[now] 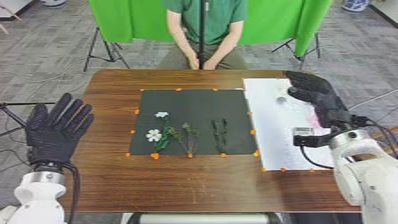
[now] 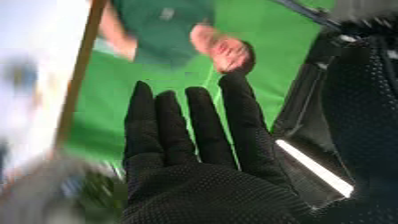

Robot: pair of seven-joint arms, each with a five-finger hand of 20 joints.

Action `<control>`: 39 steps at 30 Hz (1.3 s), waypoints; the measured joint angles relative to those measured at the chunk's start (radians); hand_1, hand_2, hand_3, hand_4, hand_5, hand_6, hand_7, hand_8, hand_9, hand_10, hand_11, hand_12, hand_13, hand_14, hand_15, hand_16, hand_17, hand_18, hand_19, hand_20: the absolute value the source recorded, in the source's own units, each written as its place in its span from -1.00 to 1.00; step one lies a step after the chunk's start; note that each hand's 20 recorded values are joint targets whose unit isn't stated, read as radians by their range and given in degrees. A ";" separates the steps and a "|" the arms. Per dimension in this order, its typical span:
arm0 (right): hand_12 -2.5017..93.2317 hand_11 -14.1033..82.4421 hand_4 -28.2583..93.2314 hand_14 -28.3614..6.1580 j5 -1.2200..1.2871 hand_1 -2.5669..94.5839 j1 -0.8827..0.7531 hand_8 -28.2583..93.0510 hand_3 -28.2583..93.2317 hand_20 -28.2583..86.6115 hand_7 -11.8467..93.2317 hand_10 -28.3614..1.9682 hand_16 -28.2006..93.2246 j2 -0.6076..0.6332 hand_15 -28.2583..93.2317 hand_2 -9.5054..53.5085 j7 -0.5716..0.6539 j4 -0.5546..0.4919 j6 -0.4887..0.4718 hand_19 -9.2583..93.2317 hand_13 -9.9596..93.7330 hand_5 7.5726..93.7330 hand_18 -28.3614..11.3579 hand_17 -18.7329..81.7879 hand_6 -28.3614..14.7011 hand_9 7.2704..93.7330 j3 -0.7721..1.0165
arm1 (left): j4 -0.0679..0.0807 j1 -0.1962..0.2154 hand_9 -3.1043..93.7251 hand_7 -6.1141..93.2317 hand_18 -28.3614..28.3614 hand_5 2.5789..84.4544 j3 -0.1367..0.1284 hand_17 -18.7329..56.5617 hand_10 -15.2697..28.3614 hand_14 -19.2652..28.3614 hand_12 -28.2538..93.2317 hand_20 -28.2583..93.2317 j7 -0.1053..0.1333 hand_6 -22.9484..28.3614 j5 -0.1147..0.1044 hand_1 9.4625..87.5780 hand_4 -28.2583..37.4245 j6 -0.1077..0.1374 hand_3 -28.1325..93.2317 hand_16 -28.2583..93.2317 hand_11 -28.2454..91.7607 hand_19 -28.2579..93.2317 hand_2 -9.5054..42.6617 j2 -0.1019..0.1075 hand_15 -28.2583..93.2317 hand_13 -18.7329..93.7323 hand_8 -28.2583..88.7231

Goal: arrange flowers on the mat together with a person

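A dark mat (image 1: 191,107) lies on the table. On its left part are white flowers (image 1: 154,135) on a green stem, with thin leafy sprigs (image 1: 188,137) beside them. A dark green twisted stem (image 1: 220,136) lies farther right, apart from these. My right hand (image 1: 318,97) is over the white sheet, right of the mat, holding nothing. The right wrist view has my right hand (image 2: 213,192) with straight fingers, spread apart. At the table's left edge is my left hand (image 1: 59,127), its fingers straight and spread, away from the mat.
A white sheet (image 1: 271,127) lies along the mat's right side, with a small grey item (image 1: 281,100) and a faint pink patch on it. Small orange pieces (image 1: 155,156) line the mat's edges. A green cloth (image 1: 133,20) hangs beyond the table's far edge.
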 measured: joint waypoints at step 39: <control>-0.52 -0.39 -1.00 0.13 -0.601 0.21 0.153 -0.79 0.59 0.09 -0.28 0.03 -0.20 0.116 0.26 -1.00 0.473 0.310 -0.172 0.53 0.01 -0.21 -0.44 -0.15 0.39 -0.20 -0.122 | -0.008 0.040 -0.17 -0.64 0.52 -0.06 -0.007 -0.65 0.37 0.45 -0.36 -0.30 0.012 0.18 -0.020 -0.59 -1.00 -0.001 0.59 -0.61 -0.23 -0.02 -0.15 -0.016 -0.04 -0.15 -0.67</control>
